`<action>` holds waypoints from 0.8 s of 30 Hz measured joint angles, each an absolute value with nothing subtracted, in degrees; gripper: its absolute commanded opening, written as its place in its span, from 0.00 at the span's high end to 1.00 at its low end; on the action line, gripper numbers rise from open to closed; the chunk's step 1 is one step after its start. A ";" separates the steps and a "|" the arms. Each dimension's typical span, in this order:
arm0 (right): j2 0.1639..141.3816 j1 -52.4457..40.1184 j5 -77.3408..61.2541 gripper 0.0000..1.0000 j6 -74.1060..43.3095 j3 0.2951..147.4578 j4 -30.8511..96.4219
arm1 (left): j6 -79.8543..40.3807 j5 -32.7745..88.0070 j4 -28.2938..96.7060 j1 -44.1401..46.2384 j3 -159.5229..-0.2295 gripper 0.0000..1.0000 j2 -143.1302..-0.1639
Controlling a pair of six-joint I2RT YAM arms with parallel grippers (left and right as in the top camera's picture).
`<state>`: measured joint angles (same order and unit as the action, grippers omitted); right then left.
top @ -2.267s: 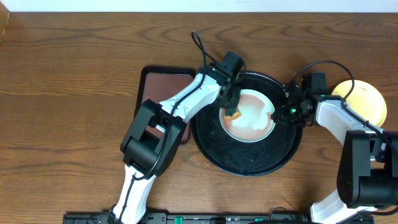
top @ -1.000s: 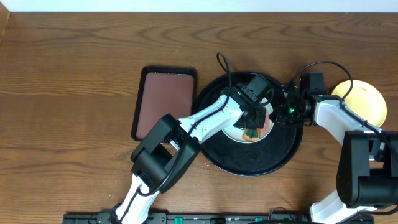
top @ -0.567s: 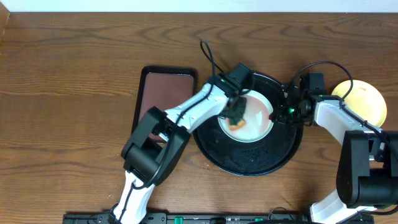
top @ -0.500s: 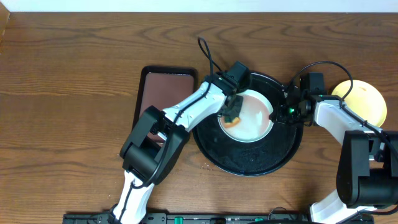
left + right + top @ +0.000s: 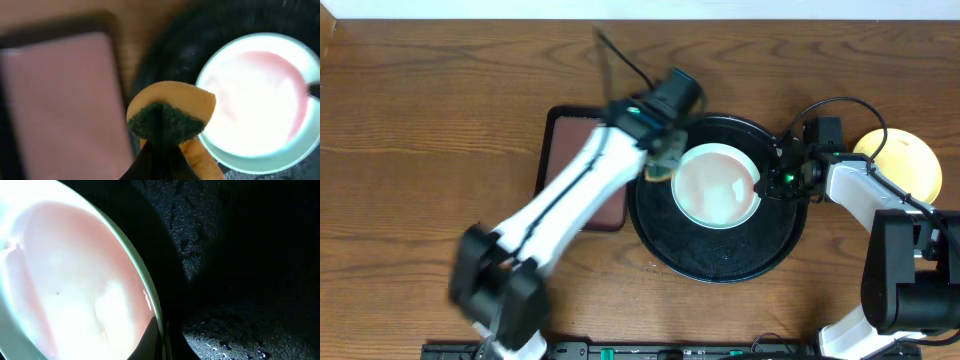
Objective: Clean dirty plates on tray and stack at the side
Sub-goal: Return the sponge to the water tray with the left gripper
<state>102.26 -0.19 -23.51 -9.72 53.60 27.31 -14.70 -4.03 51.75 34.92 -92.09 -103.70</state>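
Observation:
A pale mint-blue plate [image 5: 718, 187] lies in the black tray [image 5: 720, 262], its inside tinted pink. My right gripper [image 5: 767, 183] is shut on the plate's right rim; the right wrist view shows a finger on each side of the rim [image 5: 161, 340], the plate [image 5: 75, 280] at the left. My left gripper [image 5: 663, 163] is shut on an orange sponge [image 5: 170, 115] with a dark green face, held over the tray's left rim, off the plate [image 5: 260, 95]. A pale yellow plate [image 5: 902, 160] sits on the table at the right. No second mint-blue plate shows.
A rectangular brown tray [image 5: 582, 150] lies just left of the black tray and also shows in the left wrist view [image 5: 55, 100]. My left arm is blurred and stretches across it. The black tray's floor [image 5: 240, 255] is wet.
My left gripper has swept the sponge across the plate and then off it to the upper left, over the tray's left rim. The right gripper and the plate have stayed put.

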 measured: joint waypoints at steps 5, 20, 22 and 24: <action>101.27 -0.12 -22.76 0.99 -8.45 53.49 27.57 | -14.70 -4.89 57.10 28.29 -92.99 0.92 -98.94; 91.53 -3.99 -19.42 0.99 -7.35 53.87 29.08 | -13.58 2.52 48.01 11.42 -75.59 0.47 -104.25; 91.09 -5.58 -18.52 0.99 -7.40 55.35 30.81 | -13.41 3.27 49.82 10.66 -76.29 0.26 -103.33; 91.00 -7.55 -17.76 0.99 -7.62 58.35 32.56 | -13.37 3.86 52.18 9.93 -77.32 0.20 -101.97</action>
